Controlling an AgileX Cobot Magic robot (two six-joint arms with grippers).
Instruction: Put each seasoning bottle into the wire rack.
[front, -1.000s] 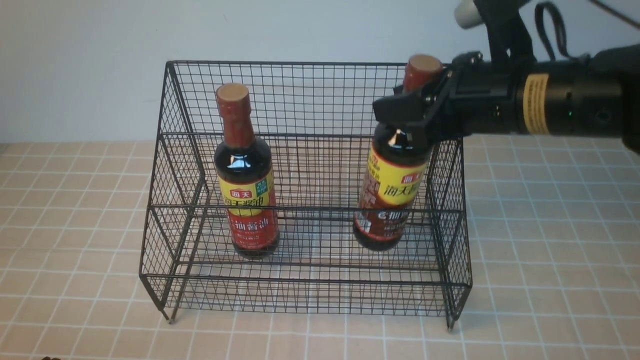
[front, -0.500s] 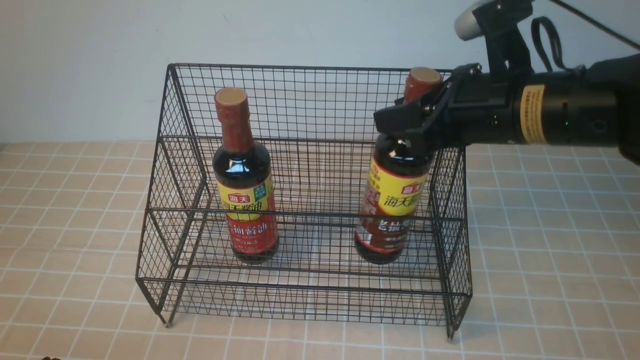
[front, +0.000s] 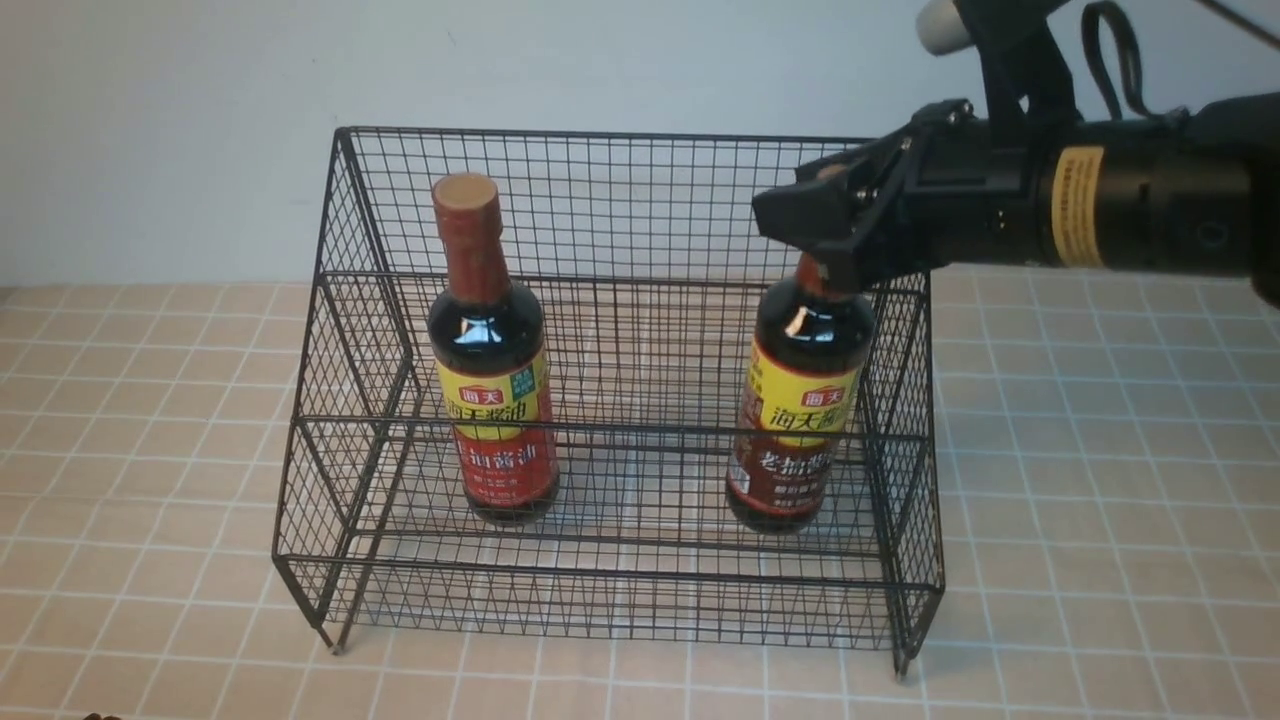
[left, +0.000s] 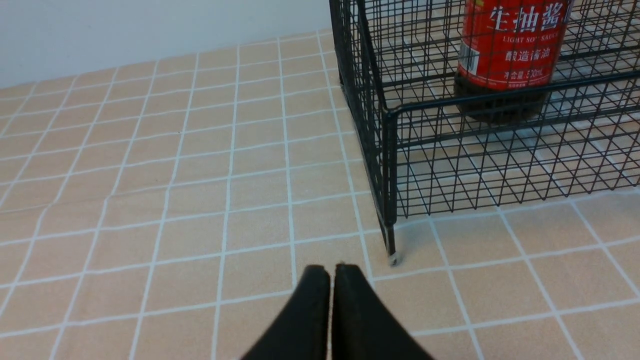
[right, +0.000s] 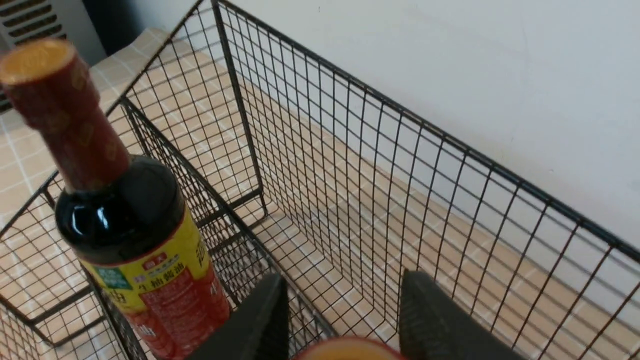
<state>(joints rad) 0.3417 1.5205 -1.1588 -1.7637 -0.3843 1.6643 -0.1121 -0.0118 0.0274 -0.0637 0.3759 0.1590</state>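
Around the cap (right: 347, 352) of the brown-label bottle (front: 803, 400), right end effector (front: 810, 240), fingers (right: 260, 325) apart.

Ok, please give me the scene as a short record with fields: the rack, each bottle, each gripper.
rack: black wire rack, on tiled table
red-label bottle: upright inside rack, robot's left side
brown-label bottle: upright inside rack, right side
right gripper: open, jaws either side of brown-label bottle's cap
left gripper: shut, empty, low beside the rack
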